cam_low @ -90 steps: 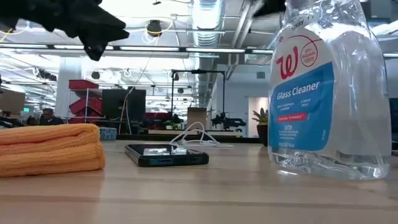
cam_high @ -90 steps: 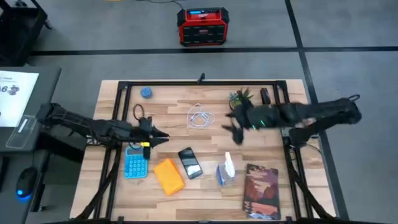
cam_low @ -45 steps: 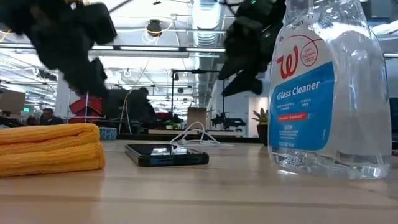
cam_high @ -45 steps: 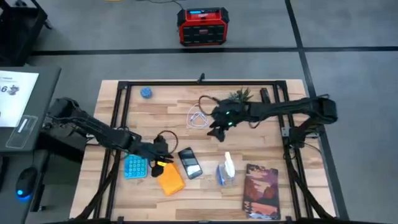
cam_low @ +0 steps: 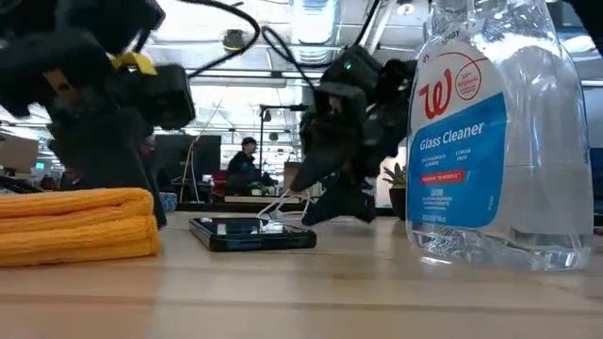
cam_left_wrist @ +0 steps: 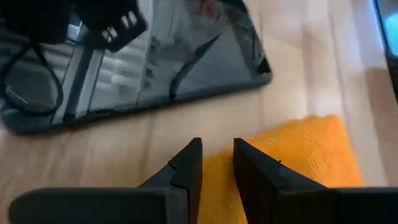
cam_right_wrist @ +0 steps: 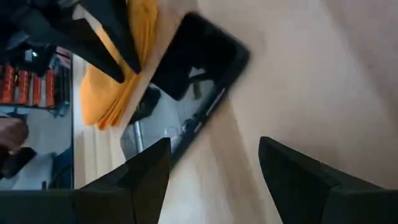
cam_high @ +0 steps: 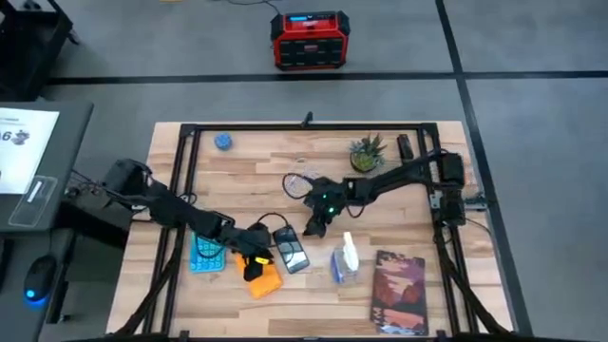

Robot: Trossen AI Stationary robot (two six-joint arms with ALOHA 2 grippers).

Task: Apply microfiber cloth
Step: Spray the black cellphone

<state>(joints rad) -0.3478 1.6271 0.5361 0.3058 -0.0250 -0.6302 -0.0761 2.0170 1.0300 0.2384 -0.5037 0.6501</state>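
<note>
From overhead, you look straight down on the whole counter [cam_high: 380, 190] and the grey floor around it. The low camera sits at counter height, very near a glass cleaner bottle [cam_low: 490, 141], facing level across into the room behind. Each wrist camera looks past its own dark fingers from close above the surface. All four views share the black smartphone [cam_high: 291, 249] and the orange cloth [cam_high: 264, 281] beside it.

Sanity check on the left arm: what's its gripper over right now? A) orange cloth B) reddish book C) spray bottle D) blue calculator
A: the left gripper sits low over the microfiber cloth, fingers nearly closed, with the smartphone just beyond; the high view agrees, cloth under the gripper.
</note>
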